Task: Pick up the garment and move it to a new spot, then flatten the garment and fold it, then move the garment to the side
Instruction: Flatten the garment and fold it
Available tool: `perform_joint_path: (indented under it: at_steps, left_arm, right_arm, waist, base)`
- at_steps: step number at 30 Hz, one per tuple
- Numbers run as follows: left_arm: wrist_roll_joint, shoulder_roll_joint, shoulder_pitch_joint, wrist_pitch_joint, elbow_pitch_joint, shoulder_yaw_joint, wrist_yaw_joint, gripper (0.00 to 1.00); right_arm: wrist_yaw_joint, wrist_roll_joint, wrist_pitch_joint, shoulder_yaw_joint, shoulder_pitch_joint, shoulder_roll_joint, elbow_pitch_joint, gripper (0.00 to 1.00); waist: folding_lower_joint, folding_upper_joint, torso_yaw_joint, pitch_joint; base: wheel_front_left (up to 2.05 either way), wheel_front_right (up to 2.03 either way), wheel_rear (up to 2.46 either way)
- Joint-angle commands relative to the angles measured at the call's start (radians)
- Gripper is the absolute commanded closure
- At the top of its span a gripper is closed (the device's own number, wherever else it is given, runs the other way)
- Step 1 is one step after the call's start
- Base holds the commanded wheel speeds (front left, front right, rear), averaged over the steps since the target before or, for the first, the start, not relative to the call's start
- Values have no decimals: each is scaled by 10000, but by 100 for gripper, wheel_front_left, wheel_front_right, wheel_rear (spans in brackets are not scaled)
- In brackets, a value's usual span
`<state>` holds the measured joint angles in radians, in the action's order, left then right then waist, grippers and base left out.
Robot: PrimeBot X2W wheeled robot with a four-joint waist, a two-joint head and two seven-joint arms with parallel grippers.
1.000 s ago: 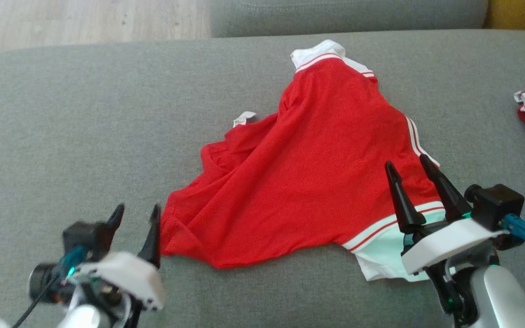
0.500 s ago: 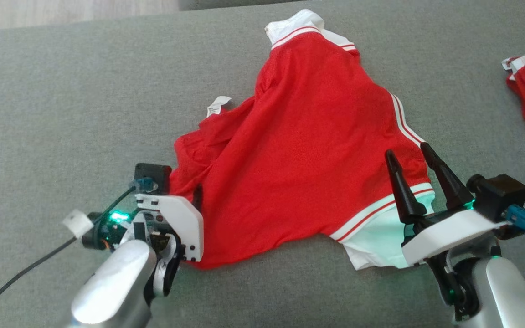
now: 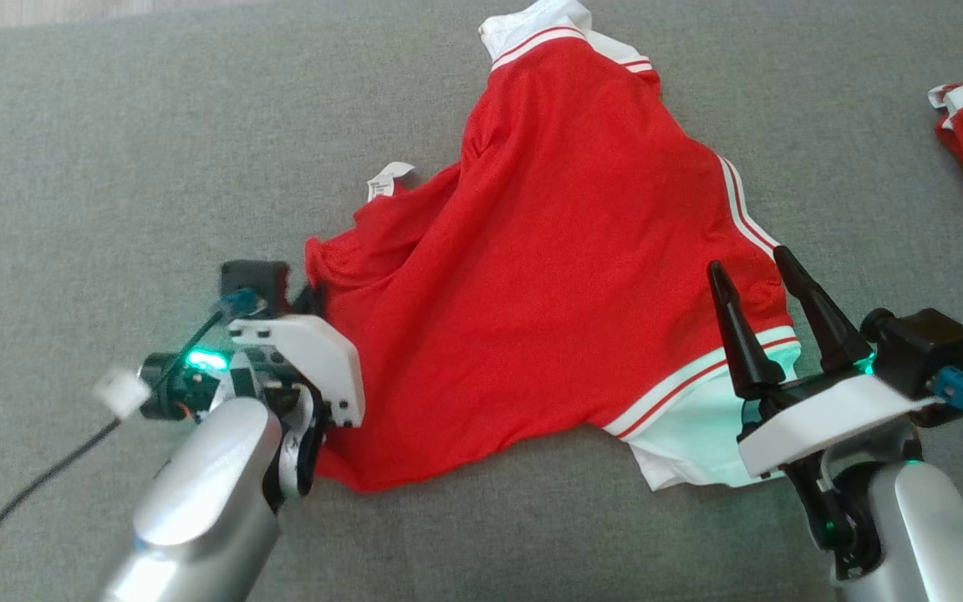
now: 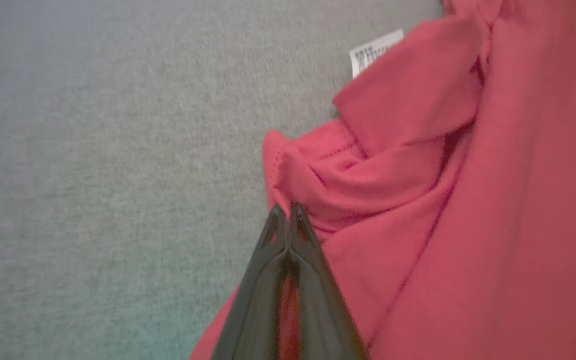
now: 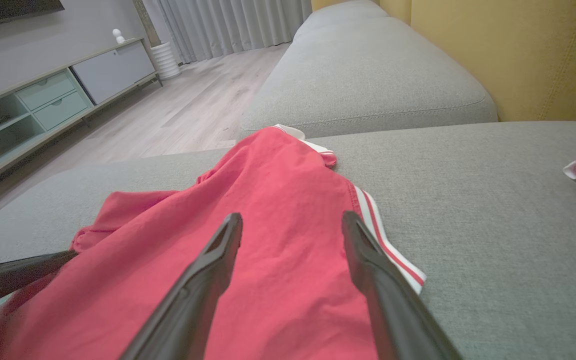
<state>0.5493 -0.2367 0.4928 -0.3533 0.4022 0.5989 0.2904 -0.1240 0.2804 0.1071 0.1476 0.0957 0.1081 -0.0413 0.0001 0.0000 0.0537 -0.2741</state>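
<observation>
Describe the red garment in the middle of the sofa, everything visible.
The red garment is thin, matte jersey-like fabric with white, red-striped trim and a white label. It lies crumpled, roughly triangular, on the grey sofa cushion, folds bunched at its left edge. The left gripper is shut there, apparently pinching a fold. The right gripper stands open by the striped corner; contact can't be told.

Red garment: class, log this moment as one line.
left hand: shut on red garment | right hand: open, over it | stage: flattening

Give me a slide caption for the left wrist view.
Left jaws shut on a bunched fold of the red garment on the grey cushion, white label beyond.
</observation>
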Motion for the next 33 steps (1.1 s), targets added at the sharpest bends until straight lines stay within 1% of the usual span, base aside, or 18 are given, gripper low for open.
perform_joint_path:
  at_steps: [1, 4, 5, 7, 10, 15, 19, 20, 21, 24, 27, 30, 33]
  left_arm:
    - [60, 33, 482, 1017, -138, -737, -1, 100]
    - [46, 205, 933, 2436, 32, -1131, -183, 100]
    - [46, 205, 933, 2436, 32, -1131, -183, 100]
    - [26, 261, 1271, 3224, 175, -1361, -297, 100]
    - [6, 256, 1748, 4116, 505, -1635, -473, 100]
    - [57, 110, 2432, 5048, 1339, -2009, -740, 100]
    - [49, -9, 2764, 5074, 2190, -1981, -938, 100]
    - [34, -12, 2787, 5012, 2396, -1910, -1008, 61]
    - [45, 8, 2785, 4972, 2568, -1845, -1108, 0]
    - [173, 133, 2572, 4840, 3015, -1654, -1483, 0]
    - [419, 185, 2084, 5132, 3155, -1688, -1822, 0]
    - [831, 245, 1425, 5689, 2859, -1985, -2196, 0]
    - [983, 145, 592, 6007, 2275, -2187, -2558, 0]
  right_arm:
    - [-67, 24, -20, 166, 318, 122, -423, 0]
    - [-67, 19, -17, 163, 356, 150, -434, 0]
    - [-67, 19, -17, 163, 356, 150, -434, 0]
    - [-67, 13, -15, 177, 384, 150, -431, 0]
    - [-67, -4, -20, 214, 425, 133, -419, 0]
    - [-67, 12, -43, 300, 483, 128, -350, 0]
    - [-67, 1, -58, 319, 506, 115, -298, 0]
    - [-67, -3, -64, 324, 506, 110, -281, 0]
    - [-67, -6, -68, 324, 502, 103, -258, 0]
    - [-67, 21, -73, 285, 470, 75, -158, 0]
    - [-67, 58, -97, 229, 438, 67, -92, 0]
    - [-67, 46, -127, 50, 357, 80, -55, 0]
    - [-67, 28, -147, -99, 229, 72, 17, 0]
  waist:
    - [-1, 0, 3, -62]
    - [-1, 0, 15, -109]
    - [-1, 0, 15, -109]
    - [-1, 0, 35, -120]
    - [-1, 0, 83, -124]
    - [-1, 0, 239, -149]
    - [-1, 0, 328, -151]
    - [-1, 0, 340, -138]
    - [-1, 0, 345, -115]
    - [-1, 0, 314, 52]
    - [-1, 0, 250, 331]
    - [-1, 0, 104, 665]
    - [-1, 0, -18, 1076]
  base:
    - [0, 0, 0]
    - [0, 0, 0]
    - [0, 0, 0]
    - [0, 0, 0]
    - [0, 0, 0]
    - [0, 0, 0]
    - [0, 0, 0]
    - [0, 0, 0]
    - [0, 0, 0]
    - [0, 0, 0]
    - [0, 0, 0]
    - [0, 0, 0]
    - [0, 0, 0]
